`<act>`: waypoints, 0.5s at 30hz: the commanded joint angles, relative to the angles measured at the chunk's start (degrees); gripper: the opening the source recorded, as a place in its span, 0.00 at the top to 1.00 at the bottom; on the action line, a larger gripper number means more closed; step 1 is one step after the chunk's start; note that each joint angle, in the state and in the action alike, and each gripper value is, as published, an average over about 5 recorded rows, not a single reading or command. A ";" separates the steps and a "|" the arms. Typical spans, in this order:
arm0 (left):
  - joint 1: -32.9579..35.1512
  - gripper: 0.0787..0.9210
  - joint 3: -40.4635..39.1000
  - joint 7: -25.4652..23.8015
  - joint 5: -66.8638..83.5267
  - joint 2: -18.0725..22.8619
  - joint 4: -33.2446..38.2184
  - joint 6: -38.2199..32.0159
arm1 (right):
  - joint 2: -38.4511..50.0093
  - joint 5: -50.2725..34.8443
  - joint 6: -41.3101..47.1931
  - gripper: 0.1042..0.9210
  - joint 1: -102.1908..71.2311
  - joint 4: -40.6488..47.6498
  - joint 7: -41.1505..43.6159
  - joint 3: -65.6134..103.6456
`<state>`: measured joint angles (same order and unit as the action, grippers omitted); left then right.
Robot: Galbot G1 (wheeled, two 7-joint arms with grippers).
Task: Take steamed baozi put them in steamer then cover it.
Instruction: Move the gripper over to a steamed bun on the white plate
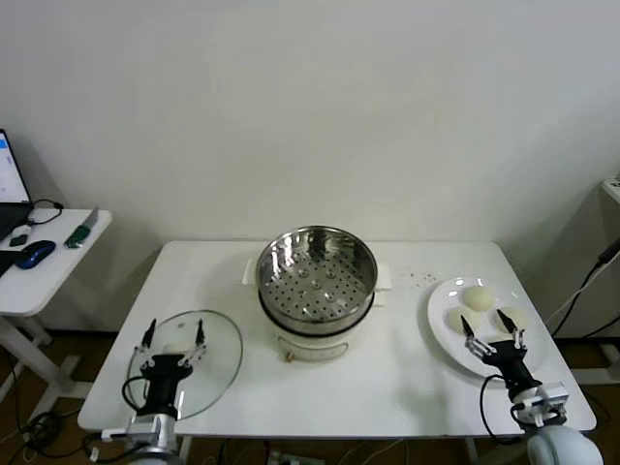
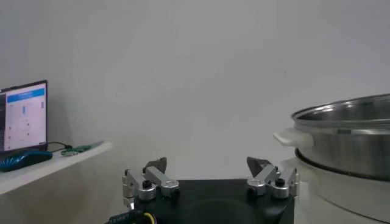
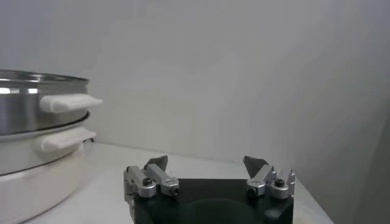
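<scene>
Looking down from my head, my right gripper [image 1: 493,338] hangs spread over the near edge of the white plate [image 1: 438,325], the steamed baozi [image 1: 476,296] just beyond its fingertips; my left gripper [image 1: 174,337] hangs spread over the glass lid [image 1: 221,360], and the steamer [image 1: 316,271] stands between them, uncovered. At my left wrist, parted fingers [image 2: 156,165] hold nothing, steamer [image 2: 347,140] beside. At my right wrist, fingers [image 3: 156,163] likewise parted, steamer [image 3: 27,109] off to one side.

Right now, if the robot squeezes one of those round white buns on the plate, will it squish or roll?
The smooth cream-white buns look soft, so a hard pinch would probably dent them. Their domed shape suggests flat bottoms, so they likely sit rather than roll. The right gripper is open beside them.
</scene>
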<state>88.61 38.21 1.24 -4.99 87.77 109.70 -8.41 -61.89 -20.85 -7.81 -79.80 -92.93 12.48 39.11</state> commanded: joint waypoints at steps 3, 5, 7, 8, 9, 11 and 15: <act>0.03 0.12 -0.35 0.44 0.21 -0.33 0.84 1.43 | 18.58 10.49 7.44 0.12 8.19 4.25 19.51 -3.60; 0.03 0.12 -0.56 0.43 0.37 -0.48 1.15 1.76 | 23.70 12.01 8.68 0.12 10.86 7.08 24.34 -5.39; -0.06 0.12 -0.82 0.40 0.52 -0.61 1.19 1.84 | 28.23 13.98 8.44 0.12 13.93 10.35 29.43 -7.47; -0.11 0.12 -0.97 0.39 0.80 -0.68 1.19 1.89 | 30.19 15.26 7.93 0.12 15.89 12.10 31.93 -8.69; -0.15 0.12 -1.14 0.37 1.23 -0.74 1.25 2.00 | 32.08 16.61 7.38 0.12 18.16 13.77 34.57 -10.00; -0.20 0.12 -1.40 0.30 2.33 -0.85 1.46 2.46 | 34.44 19.27 6.11 0.12 22.90 16.26 38.72 -12.58; -0.22 0.12 -1.62 0.01 3.69 -1.13 1.78 3.19 | 37.00 26.86 1.20 0.12 35.00 21.30 45.30 -20.64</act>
<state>88.40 36.77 1.17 -2.87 86.66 111.12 -6.23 -41.20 -9.17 -3.04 -67.45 -84.21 34.99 32.10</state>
